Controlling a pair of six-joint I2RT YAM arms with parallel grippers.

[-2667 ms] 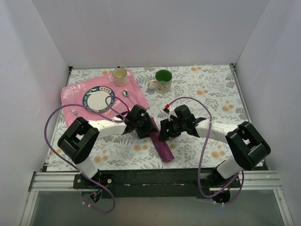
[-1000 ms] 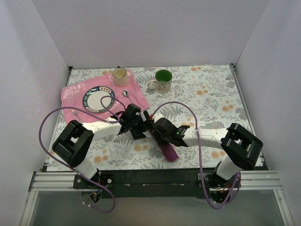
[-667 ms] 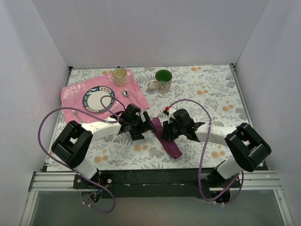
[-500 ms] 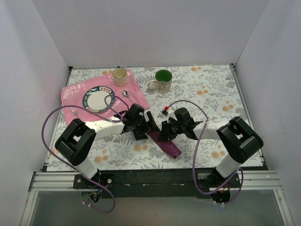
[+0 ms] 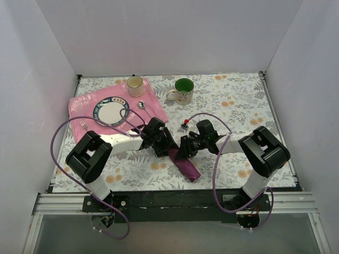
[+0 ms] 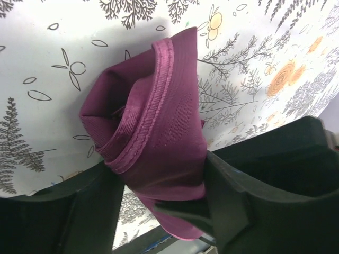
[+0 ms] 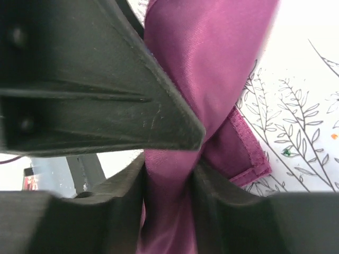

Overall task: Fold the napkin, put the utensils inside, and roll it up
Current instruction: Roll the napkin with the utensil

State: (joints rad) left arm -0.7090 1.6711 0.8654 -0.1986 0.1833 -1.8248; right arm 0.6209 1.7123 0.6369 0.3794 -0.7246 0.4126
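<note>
The bench (image 5: 249,106) had a leafy flower cover. Two arms reached in from its near edge and met close to the middle.

The pink mat (image 5: 79,108) lay at the far left corner.

The napkin (image 5: 183,165) was a long purple bunch near the middle of the near edge. It was twisted more than it was folded. The left claw (image 5: 166,145) was partly open and closing around one end of it, with cloth loose between both fingers. The right claw (image 5: 184,150) was partly open around it too, just beside the left one. If both claws pulled apart, I thought the shiny cloth could slip out of one. If one let go, the loose hem could spring open and the bunch would flop flat.

The plate (image 5: 111,111) sat on the mat. The green mug (image 5: 184,90) stood by the far edge near the middle, and the cream cup (image 5: 135,85) stood at the mat's far corner. A wide swing from the left arm could bump them.

The fork (image 5: 83,125) lay on the mat's near left side, and the spoon (image 5: 141,105) lay near the cup. Both were well apart from the napkin. That looked like the biggest worry: the napkin could end up rolled with nothing inside it.
</note>
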